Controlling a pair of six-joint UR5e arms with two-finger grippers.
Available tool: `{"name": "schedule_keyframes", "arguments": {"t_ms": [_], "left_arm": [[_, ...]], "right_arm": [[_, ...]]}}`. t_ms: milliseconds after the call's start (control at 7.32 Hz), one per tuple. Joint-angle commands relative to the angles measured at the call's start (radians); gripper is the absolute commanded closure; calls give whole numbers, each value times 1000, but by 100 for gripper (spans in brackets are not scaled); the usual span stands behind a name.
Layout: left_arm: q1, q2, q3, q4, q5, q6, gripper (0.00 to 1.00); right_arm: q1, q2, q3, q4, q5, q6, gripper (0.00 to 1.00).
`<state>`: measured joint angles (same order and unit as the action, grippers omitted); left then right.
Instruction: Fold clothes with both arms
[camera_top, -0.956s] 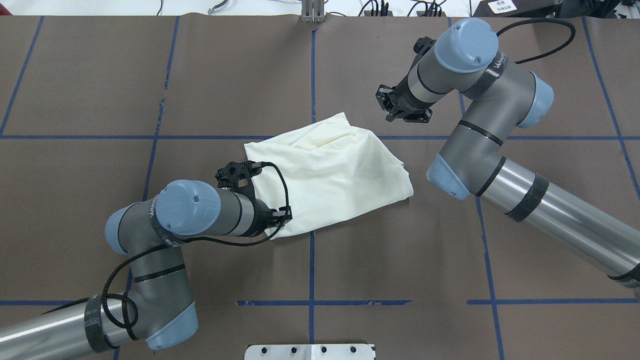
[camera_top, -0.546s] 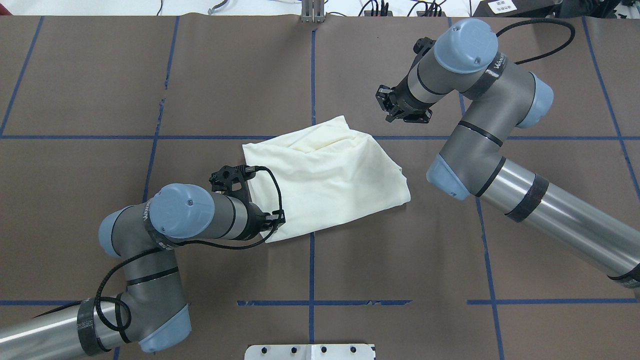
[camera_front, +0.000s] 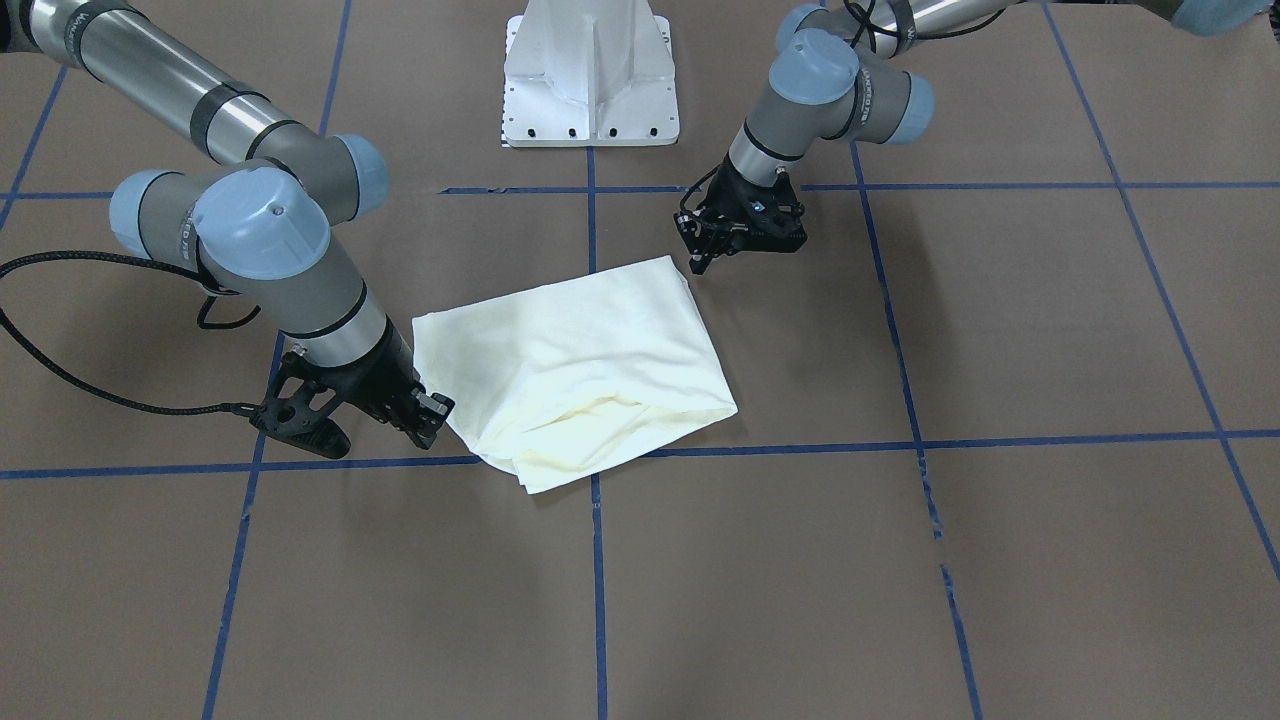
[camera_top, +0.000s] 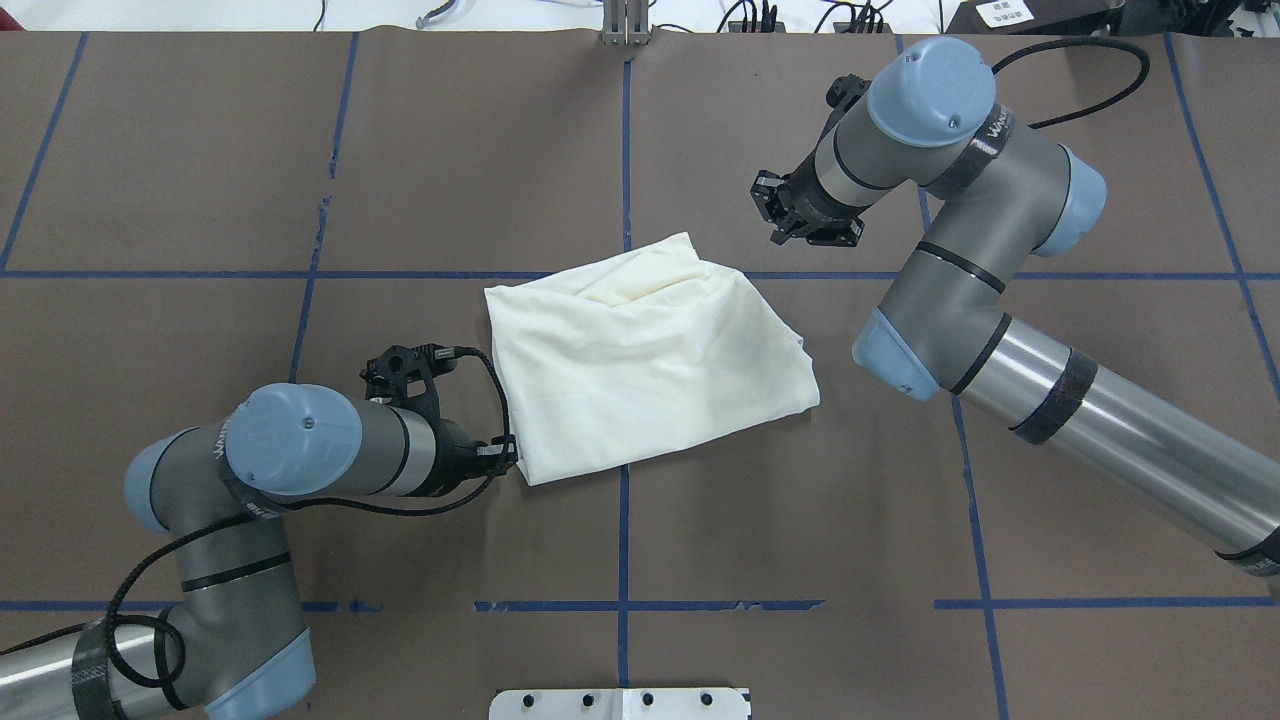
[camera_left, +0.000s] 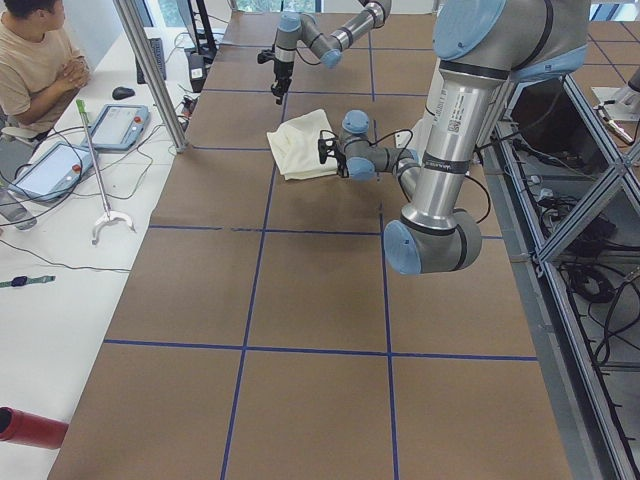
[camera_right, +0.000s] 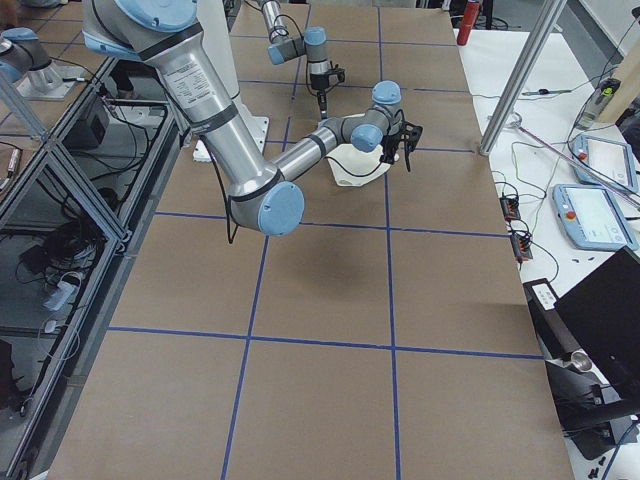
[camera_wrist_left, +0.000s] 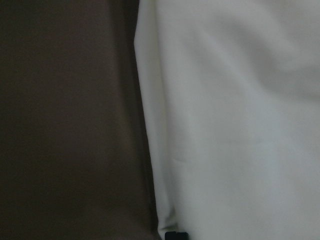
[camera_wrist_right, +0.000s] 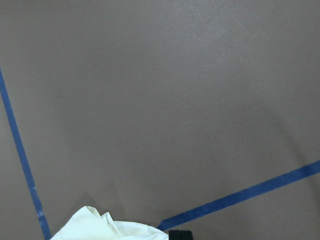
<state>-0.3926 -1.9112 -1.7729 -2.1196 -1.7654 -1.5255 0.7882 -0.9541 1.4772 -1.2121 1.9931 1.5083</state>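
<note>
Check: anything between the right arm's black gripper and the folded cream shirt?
Nothing. In the overhead view only bare brown table cover separates the right gripper from the folded cream shirt; the gripper is clear of the cloth.

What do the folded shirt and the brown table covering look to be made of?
The shirt looks like soft matte knit fabric, probably cotton: cream, with gentle creases and rounded folded edges. The table covering seems a thin brown matte sheet, paper or vinyl; I cannot tell which. It lies flat, with blue tape lines chipped in places. The left gripper sits beside the shirt's corner.
</note>
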Motion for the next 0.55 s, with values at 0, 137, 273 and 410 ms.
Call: {"name": "schedule_keyframes", "arguments": {"t_ms": [0,137,273,410], "left_arm": [[-15,96,-92,1,-3,36,100],[-53,151,-135,3,-3,115,100],[-87,173,-135,1,-3,170,100],[-144,214,-141,0,-11,244,100]], "right_arm": [[40,-59,52,-7,9,-16,100],[99,-95,66,-12,88,-116,100],[179,-147,75,-12,164,-204,95],[268,-217,93,-14,218,-330,93]]}}
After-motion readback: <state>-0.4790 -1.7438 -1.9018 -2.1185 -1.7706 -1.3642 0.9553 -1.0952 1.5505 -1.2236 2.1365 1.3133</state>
